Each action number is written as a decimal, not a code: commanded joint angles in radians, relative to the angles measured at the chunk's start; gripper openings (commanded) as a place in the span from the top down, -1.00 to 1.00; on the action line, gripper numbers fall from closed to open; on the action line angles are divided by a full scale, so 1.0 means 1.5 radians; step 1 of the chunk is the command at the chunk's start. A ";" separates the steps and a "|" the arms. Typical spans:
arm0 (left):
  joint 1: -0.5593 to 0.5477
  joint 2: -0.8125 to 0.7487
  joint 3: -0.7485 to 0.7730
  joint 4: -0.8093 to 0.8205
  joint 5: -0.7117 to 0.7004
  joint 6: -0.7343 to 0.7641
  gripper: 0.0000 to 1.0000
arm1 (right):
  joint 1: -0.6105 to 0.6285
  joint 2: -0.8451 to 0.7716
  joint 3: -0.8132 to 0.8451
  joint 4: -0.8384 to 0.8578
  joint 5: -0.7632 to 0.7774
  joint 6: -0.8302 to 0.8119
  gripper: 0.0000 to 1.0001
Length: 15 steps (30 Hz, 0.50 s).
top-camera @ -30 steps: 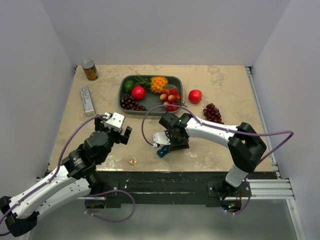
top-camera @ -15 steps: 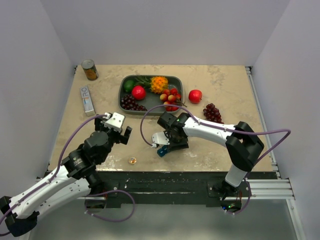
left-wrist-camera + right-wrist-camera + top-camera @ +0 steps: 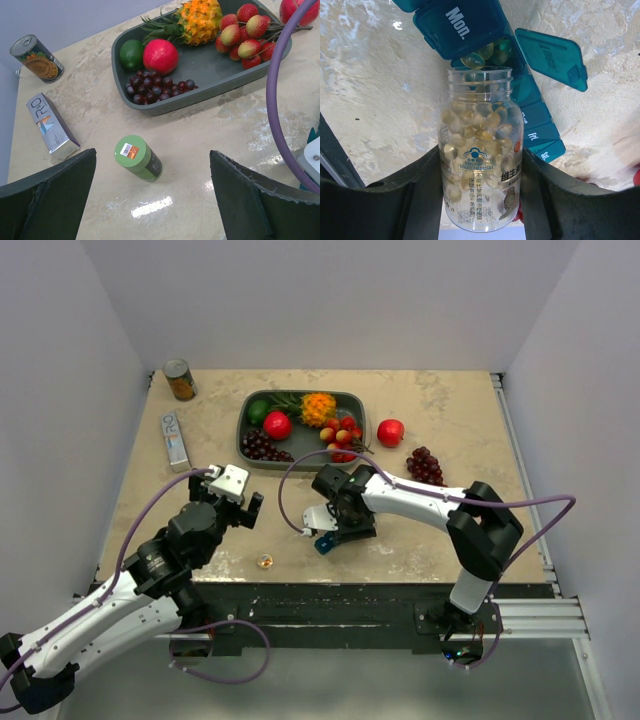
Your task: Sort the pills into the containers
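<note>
The right gripper [image 3: 481, 187] is clamped on a clear pill bottle [image 3: 480, 160] of amber capsules [image 3: 485, 132]. The bottle's mouth points to the upper middle of the frame, just short of the open compartment [image 3: 492, 52] of the teal pill organiser [image 3: 455, 20]. The strip's long axis runs from upper left to lower right, across the bottle's. The left gripper [image 3: 238, 504] stands wide and empty, well apart to the left. The strip's upper-left end is cut off and its lower end is in view beside a finger. Whether the mouth touches the rim is unclear.
</note>
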 commanded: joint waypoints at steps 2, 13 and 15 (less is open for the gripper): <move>0.004 -0.003 0.000 0.017 -0.004 -0.004 -0.99 | 0.003 0.000 0.018 -0.006 0.003 0.009 1.00; 0.004 -0.002 0.000 0.017 -0.004 -0.005 -0.99 | 0.000 -0.004 0.017 0.005 -0.040 0.017 1.00; 0.004 -0.003 0.000 0.017 -0.004 -0.005 -0.99 | -0.005 -0.002 0.019 0.008 -0.048 0.018 1.00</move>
